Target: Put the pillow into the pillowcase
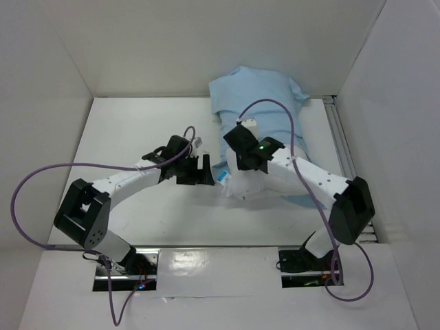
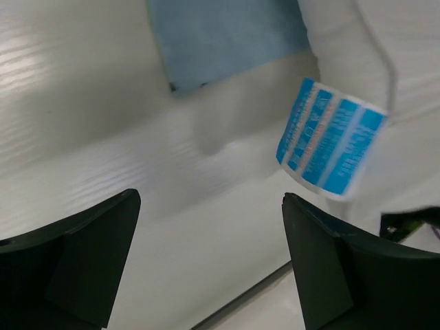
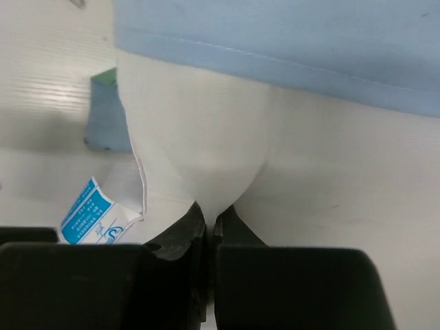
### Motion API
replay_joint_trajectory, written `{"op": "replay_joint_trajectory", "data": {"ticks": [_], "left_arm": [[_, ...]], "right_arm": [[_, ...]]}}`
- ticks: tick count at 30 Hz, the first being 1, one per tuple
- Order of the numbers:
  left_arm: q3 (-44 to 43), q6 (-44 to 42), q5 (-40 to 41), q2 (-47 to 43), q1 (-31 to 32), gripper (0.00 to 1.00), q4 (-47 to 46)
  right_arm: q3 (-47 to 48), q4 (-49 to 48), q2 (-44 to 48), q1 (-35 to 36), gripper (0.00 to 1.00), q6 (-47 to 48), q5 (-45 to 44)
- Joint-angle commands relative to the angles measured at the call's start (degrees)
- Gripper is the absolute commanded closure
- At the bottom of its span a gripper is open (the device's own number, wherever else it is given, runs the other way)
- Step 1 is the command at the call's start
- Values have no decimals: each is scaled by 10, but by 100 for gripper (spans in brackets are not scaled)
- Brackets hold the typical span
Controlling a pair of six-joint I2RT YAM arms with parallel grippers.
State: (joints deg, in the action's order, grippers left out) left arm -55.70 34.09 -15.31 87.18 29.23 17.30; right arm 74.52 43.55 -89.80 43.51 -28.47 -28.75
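**Right gripper pinches the pillow; left gripper open beside the tag**

The right gripper (image 3: 210, 227) has its two black fingers pressed together on a pinch of the pillow (image 3: 206, 137). The white cloth gathers into a soft fold that rises from the fingertips and widens beyond them. The pillow looks plump and smooth, plain white, with a thin seam running down its edge to the left of the fingers.

Farther out from the same fingertips, the hem of the pillowcase (image 3: 309, 41) lies straight across the pillow. It is light blue with a fine stitched line. The white end of the pillow shows on the gripper's side of that hem. To the left of the fingers a loose corner of the pillowcase lies flat on the table (image 3: 41, 82), blue with a sliver of green at its top. Just beside the left finger lies the tag (image 3: 93, 210), blue and white with printed lines.

The left gripper (image 2: 206, 206) has its jaws wide apart above the white table. Ahead of it and toward its right finger, the tag hangs off the pillow's seam, slightly curled, clear of both fingers. Straight ahead and farther off is the blue corner of the pillowcase. The white bulk of the pillow fills the space beyond the right finger.

From above, the pillowcase spreads away from both grippers toward the back wall, rumpled and pale blue. The white end of the pillow lies beneath the right wrist.
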Motion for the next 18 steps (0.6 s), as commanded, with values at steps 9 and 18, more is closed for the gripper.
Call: {"op": "replay_joint_trajectory", "data": {"ticks": [9, 18], "left_arm": [[-21, -73, 126, -13, 55, 0, -122], [-50, -157, 149, 20, 36, 0, -166]], "right_arm": [[154, 45, 127, -127, 100, 146, 199], [179, 58, 127, -147, 100, 156, 232]]}}
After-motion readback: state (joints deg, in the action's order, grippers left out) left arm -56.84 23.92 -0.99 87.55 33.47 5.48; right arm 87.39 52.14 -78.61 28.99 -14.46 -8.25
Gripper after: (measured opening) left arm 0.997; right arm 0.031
